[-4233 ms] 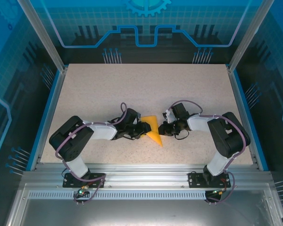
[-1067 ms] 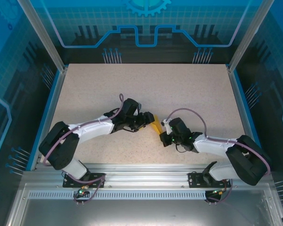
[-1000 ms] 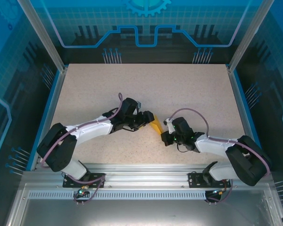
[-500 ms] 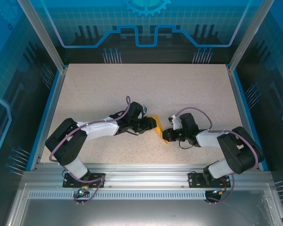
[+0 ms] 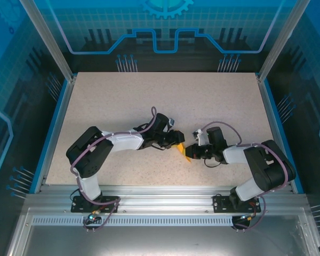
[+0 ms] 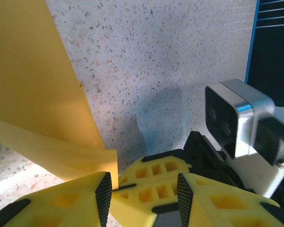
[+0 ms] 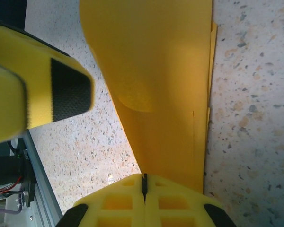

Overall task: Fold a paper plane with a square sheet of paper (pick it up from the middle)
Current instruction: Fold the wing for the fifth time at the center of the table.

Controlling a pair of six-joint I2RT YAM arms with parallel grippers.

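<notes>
The sheet of paper [image 5: 185,155], orange-yellow, is folded into a narrow layered wedge at the table's middle front. My right gripper [image 5: 192,153] is shut on its near end. In the right wrist view the fingertips [image 7: 144,179] meet on the paper [image 7: 161,71], which rises away from them with stacked edges on its right side. My left gripper [image 5: 178,141] is just left of the paper, jaws apart and holding nothing. In the left wrist view its pads [image 6: 104,198] stand either side of the right gripper's closed fingers [image 6: 156,170], with the paper [image 6: 33,80] at upper left. One left finger [image 7: 66,94] stands beside the paper.
The speckled beige tabletop [image 5: 165,96] has free room across its far half and both sides. Blue rails [image 5: 56,128] and metal posts bound it. Both forearms lie low across the front, meeting at the middle. The right wrist camera [image 6: 236,118] sits close ahead of my left fingers.
My left gripper has moved right and its jaws have opened slightly. My right gripper has closed on the paper and barely moved. The two grippers are now closer.
</notes>
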